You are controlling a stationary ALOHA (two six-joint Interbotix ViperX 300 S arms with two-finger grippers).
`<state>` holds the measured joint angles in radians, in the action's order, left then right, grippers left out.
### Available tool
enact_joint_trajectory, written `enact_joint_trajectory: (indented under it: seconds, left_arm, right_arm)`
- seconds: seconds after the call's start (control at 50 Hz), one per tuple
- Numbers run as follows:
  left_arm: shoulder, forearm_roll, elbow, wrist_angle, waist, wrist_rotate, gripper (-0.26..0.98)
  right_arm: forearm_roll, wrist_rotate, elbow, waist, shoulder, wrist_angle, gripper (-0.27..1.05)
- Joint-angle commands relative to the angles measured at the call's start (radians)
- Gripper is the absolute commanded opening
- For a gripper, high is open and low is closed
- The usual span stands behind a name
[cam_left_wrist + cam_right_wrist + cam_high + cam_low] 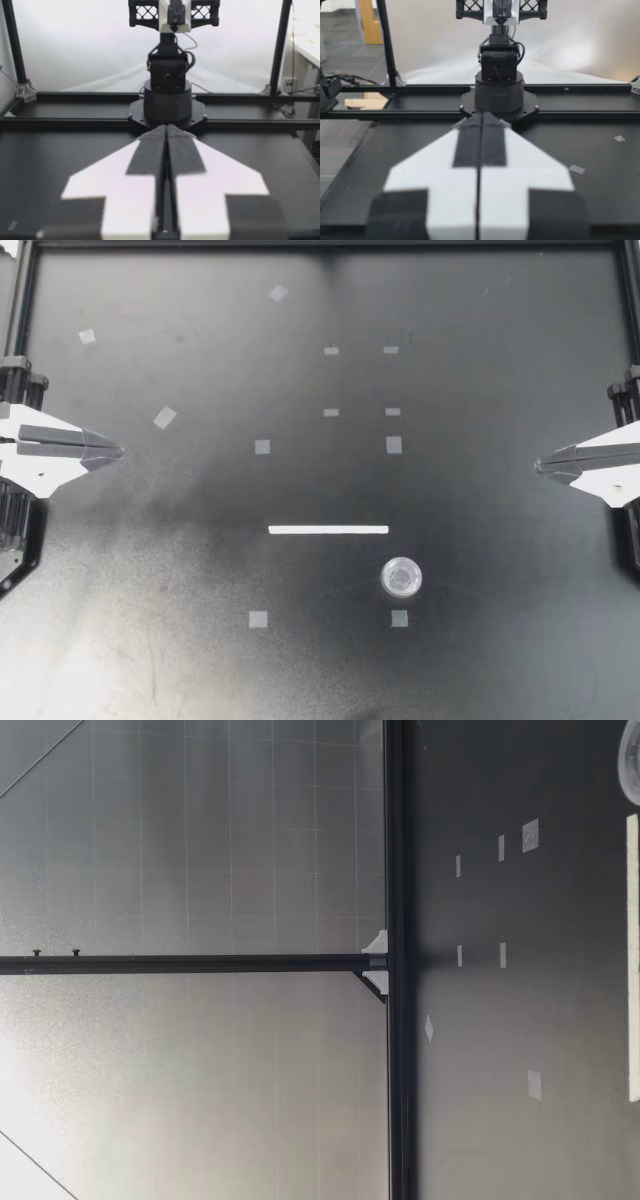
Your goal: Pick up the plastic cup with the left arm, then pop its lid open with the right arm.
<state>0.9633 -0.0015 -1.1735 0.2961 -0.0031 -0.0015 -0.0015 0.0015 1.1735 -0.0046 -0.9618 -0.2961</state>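
My left gripper (118,451) rests at the table's left edge, shut and holding nothing. At the right edge my right gripper (540,466) is shut and empty too. A small clear round cup (401,577) stands on the black table (480,390), nearer the front and right of the middle, just below the right end of a white tape strip (328,529). Both grippers are far from it. In the left wrist view the shut gripper (166,129) points at the other arm's base (167,102). The right wrist view has the shut gripper (481,116) facing the opposite base (499,95). The low view catches the cup's edge (631,760).
Several small grey tape squares (262,447) dot the table, with one (399,618) just in front of the cup. A black frame rail (320,245) runs along the back edge and posts (20,300) stand at the sides.
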Motion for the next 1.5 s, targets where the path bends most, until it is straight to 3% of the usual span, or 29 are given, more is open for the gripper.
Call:
enact_joint_trajectory:
  seconds: [0.0,0.08,0.22,0.42,0.54,0.74,1.02,1.48]
  left_arm:
    - [-0.005,-0.002,-0.04,0.023,-0.014,0.008,0.1]
    - [-0.008,-0.005,-0.081,0.058,-0.012,-0.012,0.0]
    - [-0.072,-0.018,-0.103,0.087,-0.014,-0.035,-0.01]
    - [-0.367,-0.015,0.032,0.086,-0.014,-0.114,-0.01]
    - [-0.528,-0.014,0.109,0.092,-0.014,-0.109,0.0]
    - [-0.746,0.008,0.207,0.124,-0.035,-0.101,0.11]
    - [-0.953,0.014,0.316,0.156,-0.074,-0.103,0.53]
    - [-1.177,0.017,0.471,0.147,-0.118,-0.1,0.54]
  right_arm:
    - [0.006,0.008,0.002,0.011,0.006,-0.002,0.03]
    - [0.034,0.04,0.032,0.009,0.023,0.009,-0.1]
    - [0.077,0.149,0.054,0.009,0.092,0.078,-0.11]
    - [0.077,0.218,-0.112,0.011,0.224,0.462,-0.11]
    - [0.086,0.219,-0.17,0.012,0.293,0.534,-0.11]
    - [0.163,0.218,-0.179,0.043,0.416,0.517,-0.11]
    - [0.176,0.227,-0.161,0.104,0.592,0.288,-0.11]
    - [0.175,0.336,-0.152,0.152,0.815,0.109,-0.11]
